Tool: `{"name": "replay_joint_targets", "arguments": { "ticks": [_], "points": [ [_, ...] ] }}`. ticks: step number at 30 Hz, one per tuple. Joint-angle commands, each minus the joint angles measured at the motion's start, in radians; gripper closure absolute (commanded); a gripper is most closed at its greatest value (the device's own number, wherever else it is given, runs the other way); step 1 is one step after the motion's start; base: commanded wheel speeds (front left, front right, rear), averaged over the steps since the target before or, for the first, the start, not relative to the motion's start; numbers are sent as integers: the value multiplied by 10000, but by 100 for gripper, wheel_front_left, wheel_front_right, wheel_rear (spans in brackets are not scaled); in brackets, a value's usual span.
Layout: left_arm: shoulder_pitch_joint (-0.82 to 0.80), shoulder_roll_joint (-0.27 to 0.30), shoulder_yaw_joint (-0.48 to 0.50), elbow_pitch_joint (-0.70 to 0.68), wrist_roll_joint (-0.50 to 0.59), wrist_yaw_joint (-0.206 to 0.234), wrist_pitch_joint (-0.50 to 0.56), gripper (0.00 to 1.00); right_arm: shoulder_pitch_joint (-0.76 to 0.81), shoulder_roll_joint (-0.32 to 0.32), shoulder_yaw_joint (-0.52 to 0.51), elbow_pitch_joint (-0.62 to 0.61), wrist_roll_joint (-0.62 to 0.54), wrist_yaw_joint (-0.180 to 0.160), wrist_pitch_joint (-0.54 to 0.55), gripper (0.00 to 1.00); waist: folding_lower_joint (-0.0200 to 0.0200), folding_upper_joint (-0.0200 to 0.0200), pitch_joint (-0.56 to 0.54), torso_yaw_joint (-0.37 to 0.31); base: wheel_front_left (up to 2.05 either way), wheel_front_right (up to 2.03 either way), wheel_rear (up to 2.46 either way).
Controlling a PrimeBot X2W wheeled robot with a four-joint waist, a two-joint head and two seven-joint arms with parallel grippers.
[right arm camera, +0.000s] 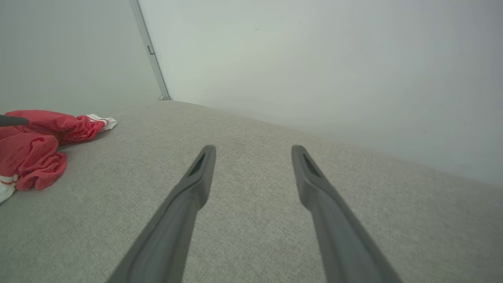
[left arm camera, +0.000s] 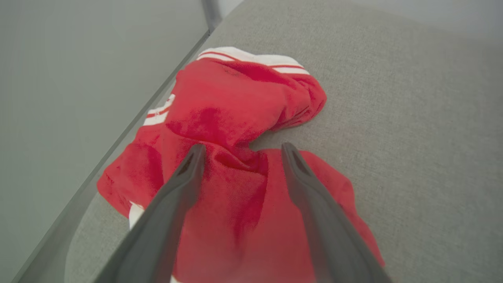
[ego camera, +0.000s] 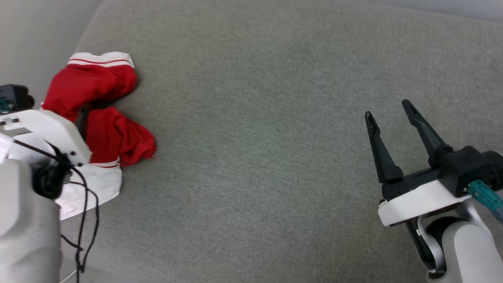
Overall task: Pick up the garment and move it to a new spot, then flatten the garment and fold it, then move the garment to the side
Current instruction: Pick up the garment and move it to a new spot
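Note:
The garment (ego camera: 106, 129) lies crumpled at the far left of the grey cloth surface, red with white striped sleeve ends at its far and near sides. In the left wrist view the red cloth (left arm camera: 235, 102) bunches up close to the surface's left edge. My left gripper (left arm camera: 242, 151) is open, low over the middle of the garment, its two fingers on either side of a raised fold. One dark finger (ego camera: 81, 118) shows against the red cloth behind the white wrist. My right gripper (ego camera: 389, 108) is open far to the right over bare surface, holding nothing. The garment (right arm camera: 35, 153) sits at the left in the right wrist view.
The grey fabric surface (ego camera: 275, 118) stretches wide between the garment and the right gripper. A pale wall (left arm camera: 78, 78) runs along the surface's left edge, right beside the garment. A black cable (ego camera: 82, 220) hangs from the left arm.

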Motion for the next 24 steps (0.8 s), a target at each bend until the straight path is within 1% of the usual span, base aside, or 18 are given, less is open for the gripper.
{"name": "replay_joint_targets", "arguments": {
  "ticks": [1, 5, 8, 10, 14, 15, 16, 17, 18, 20, 22, 24],
  "points": [
    [-205, 197, 99, 200, -87, -9, 298, 0, -214, -51, -11, 7, 15, -3, -51, 0, -2, 0, 561, -407, 0, 0, 0],
    [-471, 701, 267, 1011, -360, 36, 1482, 0, -420, -47, -20, 77, 79, -3, -164, 0, -2, 0, 942, -589, 0, 0, 0],
    [-519, 972, 256, 1620, -447, 52, 2231, 0, -554, -71, 6, 167, 105, -3, -234, 0, -2, 0, 1120, -698, 0, 0, 0],
    [-543, 972, 211, 1984, -574, 21, 2699, 0, -633, -81, 7, 228, 158, -3, -276, 0, -2, 0, 1185, -742, 0, 0, 0],
    [-349, 777, 191, 2667, -921, -31, 3622, 0, -748, -84, 13, 340, 203, -3, -354, 0, -2, 0, 1222, -806, 0, 0, 0],
    [-328, 747, 177, 2776, -979, -43, 3747, 23, -762, -78, 15, 369, 220, -3, -357, 0, -2, 0, 1217, -819, 0, 0, 0],
    [-341, 747, 187, 2779, -1014, -60, 3662, 63, -754, -72, 9, 390, 225, -3, -371, 0, -2, 0, 1207, -826, 0, 0, 0],
    [-367, 771, 185, 2746, -1012, -66, 3482, 91, -749, -63, -4, 404, 232, -3, -379, 0, -2, 0, 1188, -828, 0, 0, 0],
    [-366, 776, 161, 2745, -1007, -74, 3358, 100, -724, -50, -23, 428, 247, -3, -388, 0, -2, 0, 1141, -825, 0, 0, 0],
    [-416, 889, 120, 2686, -861, -17, 2882, 100, -653, -24, -72, 449, 220, -3, -437, 0, -2, 0, 1015, -803, 0, 0, 0],
    [-508, 1043, 103, 2593, -690, 132, 2239, 100, -546, 17, -110, 489, 215, -3, -455, 0, -2, 0, 833, -783, 0, 0, 0],
    [-640, 1020, 160, 2399, -590, 347, 1480, 100, -448, 56, -166, 545, 208, -3, -487, 0, -2, 0, 587, -733, 0, 0, 0]
  ]
}}
